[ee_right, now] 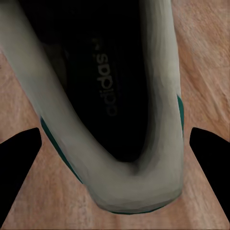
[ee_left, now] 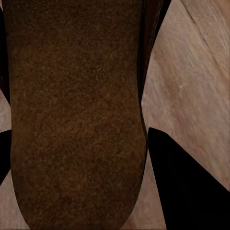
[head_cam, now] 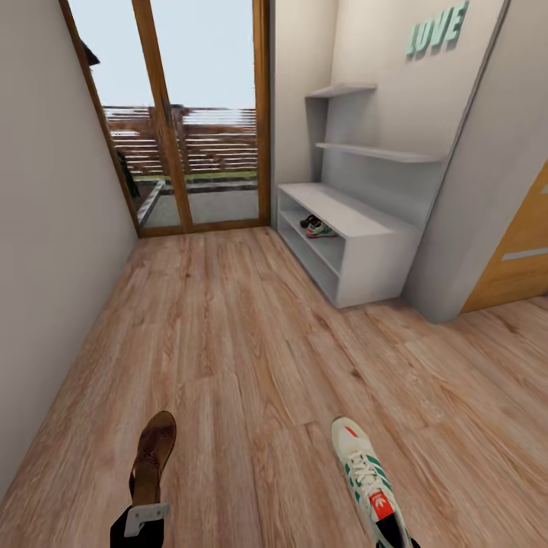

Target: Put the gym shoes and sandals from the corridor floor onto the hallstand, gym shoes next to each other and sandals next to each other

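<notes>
Sandal [head_cam: 153, 454] gripped at the heel by left gripper [head_cam: 144, 519], long axis running away from the robot, toe toward the glass door [head_cam: 202, 114], above the wood floor [head_cam: 251, 342]. Sneaker [head_cam: 365, 476] clamped at the heel in right gripper [head_cam: 392, 536], toe ahead and angled slightly left. Second sneaker [head_cam: 320, 228] on the hallstand's [head_cam: 365, 251] upper open shelf, something dark just beside it. Dark insole [ee_left: 76, 115] between black fingers [ee_left: 187, 187].
</notes>
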